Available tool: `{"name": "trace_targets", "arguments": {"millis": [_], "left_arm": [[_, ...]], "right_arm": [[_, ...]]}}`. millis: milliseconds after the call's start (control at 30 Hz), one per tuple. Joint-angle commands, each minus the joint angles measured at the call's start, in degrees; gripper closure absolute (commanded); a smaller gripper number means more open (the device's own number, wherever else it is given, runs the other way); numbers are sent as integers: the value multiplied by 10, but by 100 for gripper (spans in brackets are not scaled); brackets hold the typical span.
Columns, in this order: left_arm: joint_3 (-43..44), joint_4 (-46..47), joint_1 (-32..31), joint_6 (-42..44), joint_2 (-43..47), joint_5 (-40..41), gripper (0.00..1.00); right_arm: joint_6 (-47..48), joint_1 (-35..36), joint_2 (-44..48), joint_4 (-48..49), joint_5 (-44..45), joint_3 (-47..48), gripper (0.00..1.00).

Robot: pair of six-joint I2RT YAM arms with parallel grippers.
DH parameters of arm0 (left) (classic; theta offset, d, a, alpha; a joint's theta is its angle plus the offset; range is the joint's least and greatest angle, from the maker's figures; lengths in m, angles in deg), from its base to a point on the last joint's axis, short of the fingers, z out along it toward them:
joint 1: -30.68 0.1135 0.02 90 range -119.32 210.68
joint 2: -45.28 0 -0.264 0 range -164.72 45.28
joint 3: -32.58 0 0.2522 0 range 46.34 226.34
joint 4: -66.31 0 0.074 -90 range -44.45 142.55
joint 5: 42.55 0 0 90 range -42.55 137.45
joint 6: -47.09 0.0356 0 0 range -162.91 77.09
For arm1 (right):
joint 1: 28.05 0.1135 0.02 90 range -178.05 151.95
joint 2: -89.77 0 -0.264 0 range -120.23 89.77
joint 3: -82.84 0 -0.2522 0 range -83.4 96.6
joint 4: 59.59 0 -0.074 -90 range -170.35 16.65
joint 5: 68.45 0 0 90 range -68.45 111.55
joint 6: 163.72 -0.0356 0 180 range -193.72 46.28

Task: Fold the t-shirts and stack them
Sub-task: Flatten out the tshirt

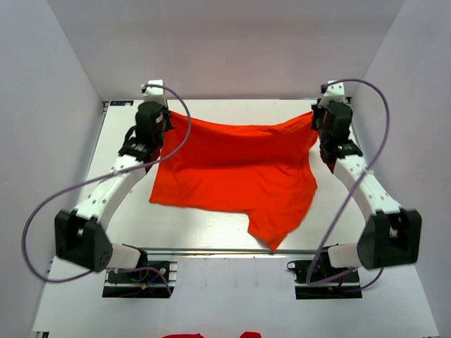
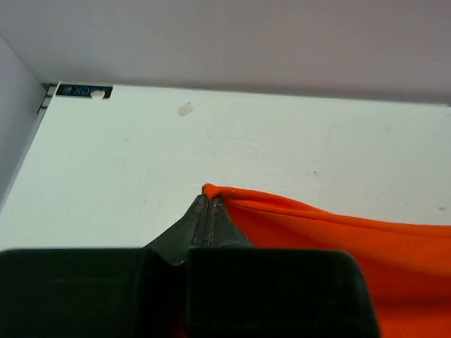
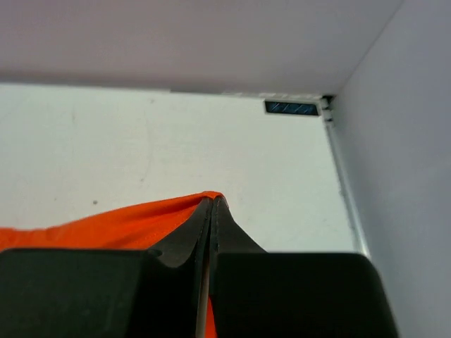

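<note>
Pinching one far corner of the shirt (image 1: 239,169) each, the left gripper (image 2: 209,203) and right gripper (image 3: 213,205) are clamped tight on cloth. They are well apart, so the far edge hangs stretched between them while the rest trails onto the table (image 1: 201,232). This looks like spreading before the first fold. Next, I judge, both must lower together to lay it flat.
</note>
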Motion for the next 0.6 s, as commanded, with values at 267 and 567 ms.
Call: {"name": "trace_targets", "arguments": {"millis": [267,567], "left_arm": [[102,58,30,-29,-206,49,100],[273,53,72,-29,-394,-39,100]], "right_arm": [[-29,-9,-163,35,-71,153,100],[-27,-19,-310,-10,-78,307,100]]}}
